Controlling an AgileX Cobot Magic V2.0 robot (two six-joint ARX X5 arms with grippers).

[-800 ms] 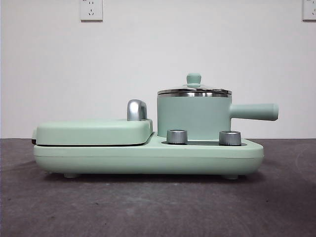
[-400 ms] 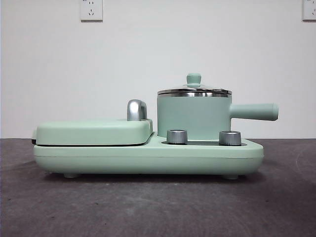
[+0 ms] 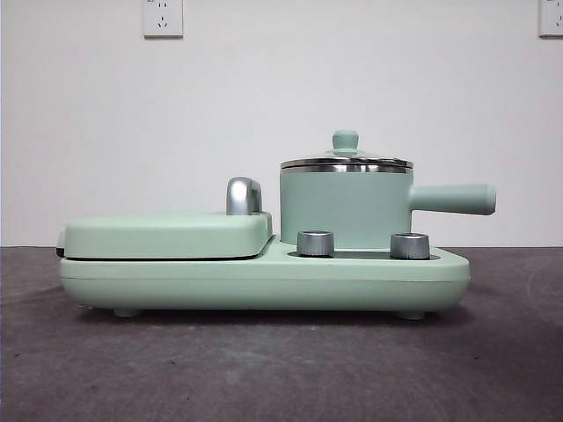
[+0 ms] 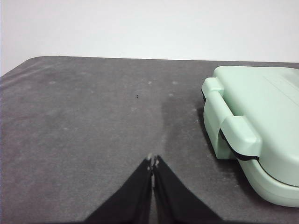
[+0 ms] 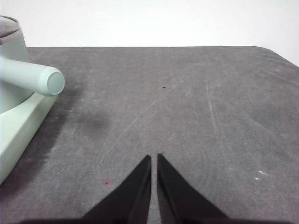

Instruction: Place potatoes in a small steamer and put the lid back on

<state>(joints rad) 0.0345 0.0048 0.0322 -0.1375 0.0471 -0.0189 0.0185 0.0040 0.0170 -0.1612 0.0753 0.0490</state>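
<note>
Nothing is moving since the earlier frames: the lid [image 3: 346, 162] is sitting on the small steamer [image 3: 346, 207], handle pointing toward the right pincer [image 5: 154, 158], nearer than the left pincer [image 4: 153, 161]; both are resting pressed together. No potato is showing.

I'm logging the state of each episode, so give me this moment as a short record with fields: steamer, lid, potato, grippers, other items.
steamer: small steamer on the mint-green cooker base, side handle pointing right in the front view
lid: lid resting on the steamer
potato: not visible in any view
left gripper: left gripper shut, empty, over the table beside the griddle cover
right gripper: right gripper shut, empty, over the table near the steamer's handle
other: two steel knobs on the base
</note>
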